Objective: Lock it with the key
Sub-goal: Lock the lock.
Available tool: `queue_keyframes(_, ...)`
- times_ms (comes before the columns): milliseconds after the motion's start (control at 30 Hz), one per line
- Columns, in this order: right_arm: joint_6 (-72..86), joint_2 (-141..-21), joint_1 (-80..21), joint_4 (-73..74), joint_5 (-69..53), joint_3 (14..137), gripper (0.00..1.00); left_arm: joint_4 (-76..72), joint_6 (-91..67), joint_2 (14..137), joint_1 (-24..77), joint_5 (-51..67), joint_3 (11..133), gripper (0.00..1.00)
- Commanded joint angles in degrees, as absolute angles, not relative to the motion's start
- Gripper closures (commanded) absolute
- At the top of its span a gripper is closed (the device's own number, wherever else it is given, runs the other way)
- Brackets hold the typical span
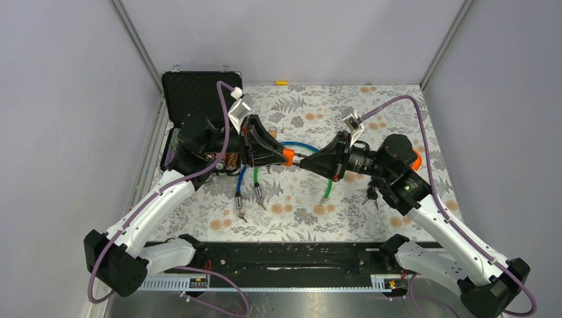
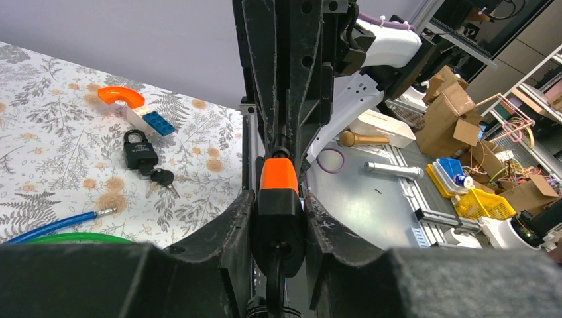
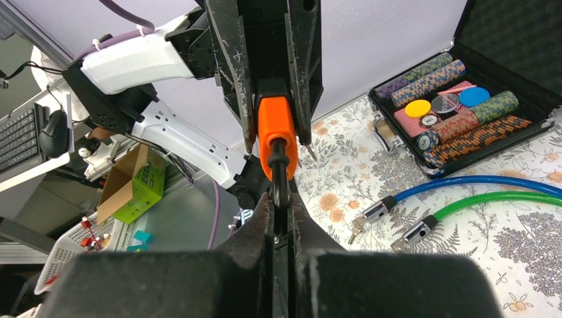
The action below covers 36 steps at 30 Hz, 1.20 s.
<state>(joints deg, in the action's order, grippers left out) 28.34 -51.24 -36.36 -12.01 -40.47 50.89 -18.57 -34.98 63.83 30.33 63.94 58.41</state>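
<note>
A padlock with a black body and an orange end [image 2: 278, 199] is clamped between the fingers of my left gripper [image 2: 278, 222], held above the mat mid-table. From above, its orange end [image 1: 287, 156] points right, toward my right gripper [image 1: 306, 159]. In the right wrist view the orange end [image 3: 275, 126] faces the camera. A black key [image 3: 280, 175] sticks into it. My right gripper [image 3: 280, 212] is shut on the key's head. The left gripper's fingers [image 3: 235, 73] flank the lock on both sides.
A second black padlock with keys [image 2: 140, 151] lies on the floral mat [image 1: 397, 112] near the right arm. Blue [image 1: 299, 145] and green [image 1: 328, 190] cable locks lie under the grippers. An open case of poker chips [image 3: 464, 112] sits at the far left. An orange curved piece [image 2: 120, 97] and a blue brick [image 2: 158, 123] are nearby.
</note>
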Motion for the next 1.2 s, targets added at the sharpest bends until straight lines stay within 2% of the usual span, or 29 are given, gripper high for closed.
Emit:
queue_keyframes(0,30.6,-52.6,-36.4,-17.6,-40.6,51.7,1.0,-25.7,-37.7,62.8,30.6,65.5,57.8,1.0)
queue_keyframes(733,31.0,-60.9,-41.9,-25.2,-38.5,53.2,1.0,-22.9,-36.4,69.1,37.9,60.2,53.9,1.0)
queue_keyframes(900,29.3,-59.2,-42.0,-21.5,-35.5,52.8,1.0,-18.8,-34.1,67.3,37.2,55.8,54.6,1.0)
queue_keyframes(1033,26.7,-56.6,-41.8,-13.6,-28.0,53.5,1.0,-19.7,-37.7,64.5,34.2,49.2,54.6,1.0)
queue_keyframes(1067,26.6,-56.0,-41.9,-12.7,-25.7,53.2,0.95,-21.1,-40.0,63.7,33.2,47.4,54.1,1.0)
queue_keyframes(1167,29.1,-53.8,-41.9,-15.1,-22.3,50.4,0.61,-28.0,-47.9,61.2,30.8,42.3,51.2,1.0)
